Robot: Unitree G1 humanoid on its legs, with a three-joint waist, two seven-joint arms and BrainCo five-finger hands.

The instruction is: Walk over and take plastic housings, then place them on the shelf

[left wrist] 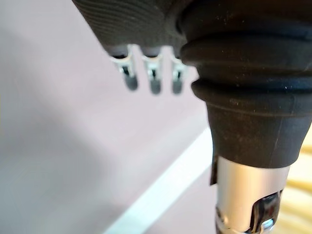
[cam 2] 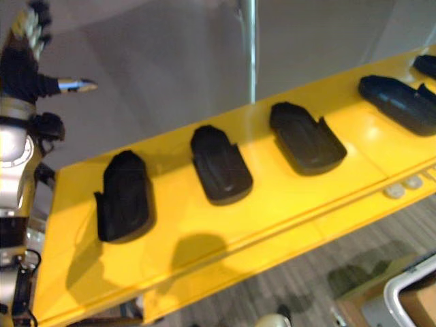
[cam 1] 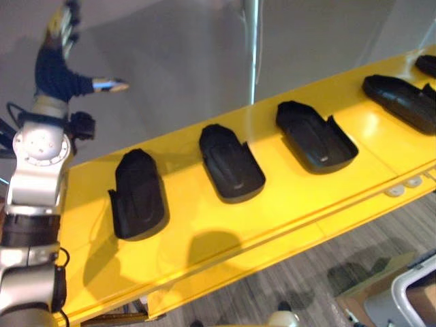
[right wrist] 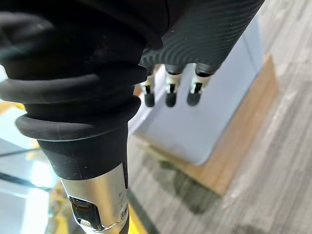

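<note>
Black housings (cam 1: 230,163) in a row on the yellow shelf (cam 1: 204,235), all lying flat, well apart from one another, none in either hand. Three in full sight along the left and middle stretch, each rounded at one end and with raised side walls at the other (clearest on the third). A fourth toward the far right. The edge of a fifth cut off at the upper right corner. Two small pale discs (cam 1: 403,185) on the shelf's front lip, below the fourth.

Left hand (cam 1: 58,68) up high beyond the shelf's left end, against the grey wall (cam 1: 170,61), touching nothing. Fingers (left wrist: 153,80) straight and side by side, thumb stuck out sideways toward the shelf, palm empty. Well apart from the nearest housing.

Right hand (right wrist: 204,34) hanging over the grey carpet (right wrist: 287,161), seen from its own wrist. Fingers (right wrist: 169,95) straight, loose, close together, holding nothing (thumb sticking out of the ribbed cover). Past the fingertips, a pale blue-grey bin (right wrist: 219,117) standing on a brown board (right wrist: 248,146).

Thin metal post (cam 1: 255,48) upright behind the shelf, in line with the gap between the second and third housings.
</note>
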